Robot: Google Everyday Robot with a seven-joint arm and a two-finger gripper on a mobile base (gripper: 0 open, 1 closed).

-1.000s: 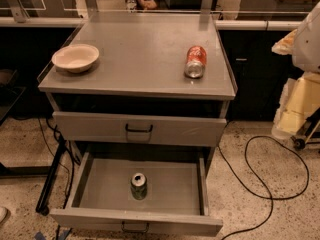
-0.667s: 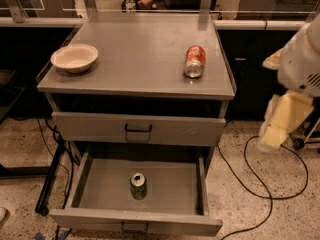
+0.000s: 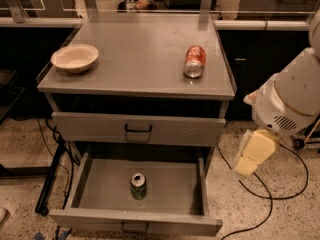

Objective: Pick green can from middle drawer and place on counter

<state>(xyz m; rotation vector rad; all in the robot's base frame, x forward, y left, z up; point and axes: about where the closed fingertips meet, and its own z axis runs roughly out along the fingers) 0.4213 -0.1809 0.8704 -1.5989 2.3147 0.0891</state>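
Grey-floored and pulled open, the middle drawer (image 3: 172, 189) holds the green can (image 3: 138, 185) upright near its front. Above, the tabletop (image 3: 135, 54) carries an orange-red can (image 3: 194, 61) on its side and a bowl (image 3: 75, 57). My hand (image 3: 252, 156) hangs well right of the drawer; its fingers are apart.

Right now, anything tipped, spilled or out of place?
Only the orange-red can: it lies on its side on the counter, right half. No spill shows. The green can stands upright in the open middle drawer. The gripper hangs outside, right of that drawer.
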